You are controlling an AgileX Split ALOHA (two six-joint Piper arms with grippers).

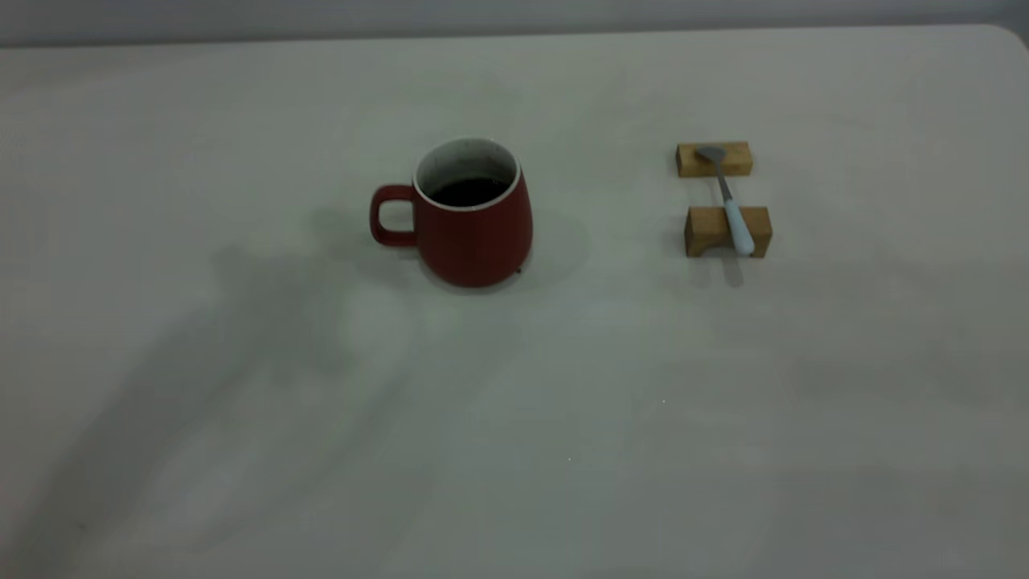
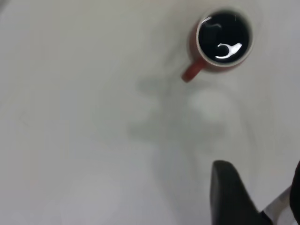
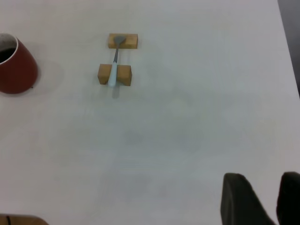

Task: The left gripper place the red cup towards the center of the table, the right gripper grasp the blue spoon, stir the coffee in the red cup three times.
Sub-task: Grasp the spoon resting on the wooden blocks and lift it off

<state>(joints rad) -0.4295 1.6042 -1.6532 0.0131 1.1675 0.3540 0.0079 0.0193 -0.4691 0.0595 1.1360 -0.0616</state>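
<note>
The red cup (image 1: pixel 474 233) stands upright near the middle of the table (image 1: pixel 563 402), its handle toward the left arm's side, with dark coffee (image 1: pixel 470 191) inside. Nothing holds it. The blue spoon (image 1: pixel 727 201) lies across two wooden blocks to the right of the cup. Neither gripper shows in the exterior view. In the left wrist view the left gripper (image 2: pixel 262 168) is open and empty, well back from the cup (image 2: pixel 224 37). In the right wrist view the right gripper (image 3: pixel 263 180) hangs far from the spoon (image 3: pixel 114 65), a narrow gap between its fingertips and nothing in it.
The two wooden blocks (image 1: pixel 714 159) (image 1: pixel 727 232) hold the spoon off the table, bowl on the far one. The table's rounded corner (image 1: pixel 1009 36) is at the back right. A dark strip (image 3: pixel 291 28) runs beyond the table edge in the right wrist view.
</note>
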